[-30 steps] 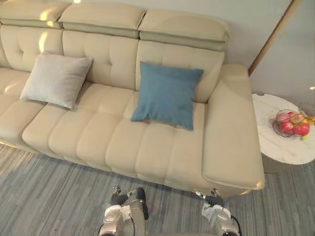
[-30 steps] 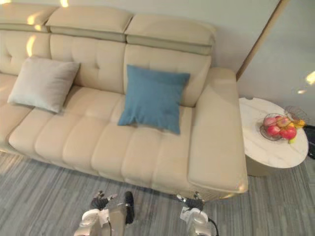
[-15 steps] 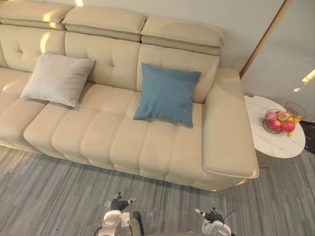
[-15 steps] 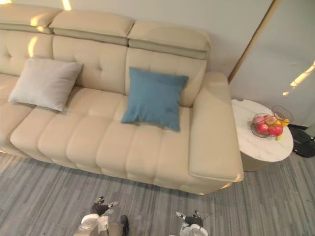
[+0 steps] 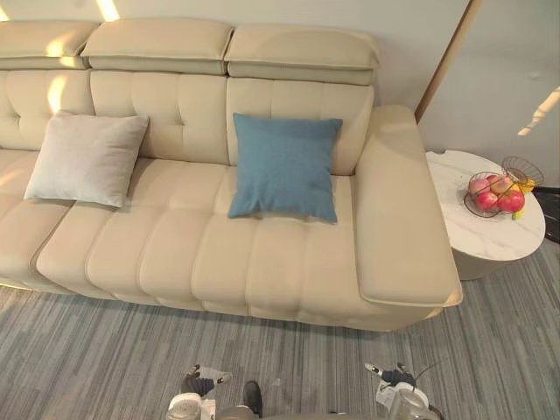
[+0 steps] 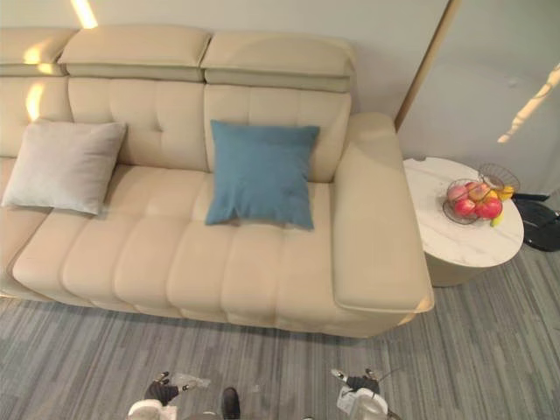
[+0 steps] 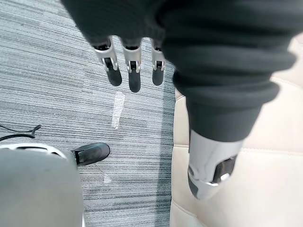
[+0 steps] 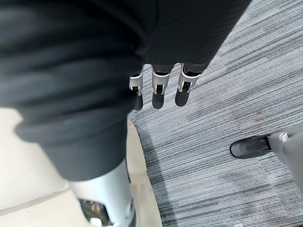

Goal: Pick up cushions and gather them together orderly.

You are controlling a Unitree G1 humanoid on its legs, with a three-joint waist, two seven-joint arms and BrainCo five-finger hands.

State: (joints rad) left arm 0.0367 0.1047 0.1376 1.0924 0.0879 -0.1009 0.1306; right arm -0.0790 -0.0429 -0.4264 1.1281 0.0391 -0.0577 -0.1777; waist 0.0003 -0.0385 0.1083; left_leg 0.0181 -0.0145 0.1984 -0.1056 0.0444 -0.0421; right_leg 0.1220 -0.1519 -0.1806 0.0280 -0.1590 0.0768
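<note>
Unmoved, blue cushion (image 5: 284, 166) and grey cushion (image 5: 86, 157) lean upright against backrest (image 5: 184, 107), apart.

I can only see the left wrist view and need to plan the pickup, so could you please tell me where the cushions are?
Observer: A blue cushion leans against the back of the sofa, on the seat next to the armrest at its right end.
Operator: Thank you. Is there another one?
Observer: Yes, a grey cushion leans against the back further to the left, apart from the blue one.
Operator: And is the right hand free?
Observer: Yes, the right hand hangs open above the carpet and holds nothing.
</note>
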